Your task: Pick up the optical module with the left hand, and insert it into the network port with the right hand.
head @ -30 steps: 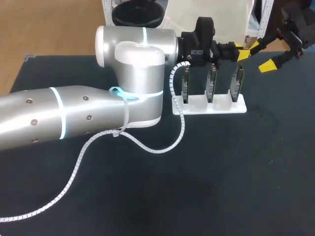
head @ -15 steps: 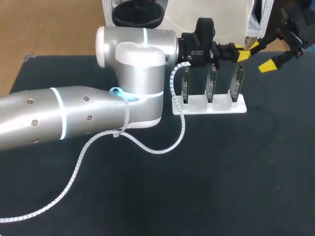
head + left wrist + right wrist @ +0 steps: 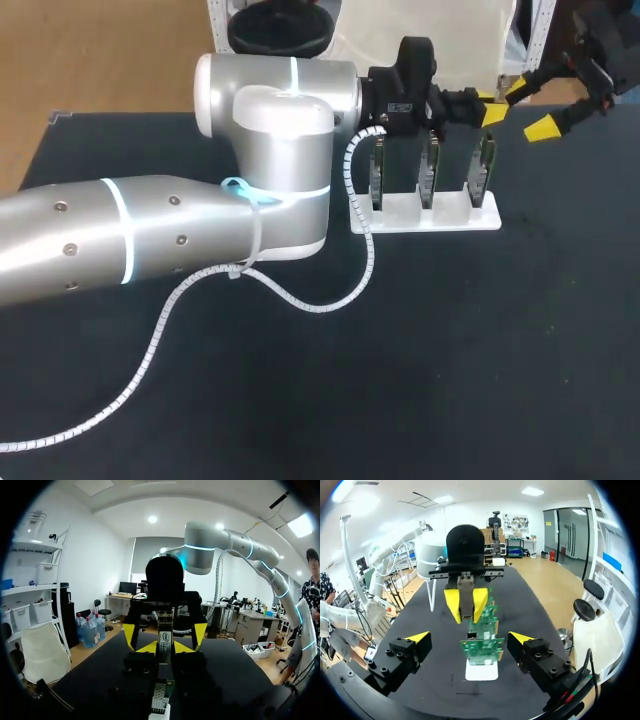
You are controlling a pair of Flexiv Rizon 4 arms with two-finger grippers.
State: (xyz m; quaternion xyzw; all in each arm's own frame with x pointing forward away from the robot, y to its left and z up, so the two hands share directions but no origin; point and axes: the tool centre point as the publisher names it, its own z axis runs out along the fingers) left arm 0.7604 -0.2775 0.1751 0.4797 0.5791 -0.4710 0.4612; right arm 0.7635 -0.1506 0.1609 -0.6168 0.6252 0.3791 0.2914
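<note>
Clamped in the left hand (image 3: pixel 490 106) over the board rack (image 3: pixel 425 215) at 1 o'clock on the bench (image 3: pixel 450 350), the optical module (image 3: pixel 465 597) could be dropped if released before the spread right hand (image 3: pixel 530 110) is closed.

In the head view, we find the left arm (image 3: pixel 150 230) covering a wide stretch of the surface (image 3: pixel 450 350). The optical module (image 3: pixel 466 592) shows there as a small grey piece at the left fingertips (image 3: pixel 490 108). The wrist behind the right fingers (image 3: pixel 543 128) is cut off by the view's edge. The network ports on the boards (image 3: pixel 482 647) are too small to tell.
</note>
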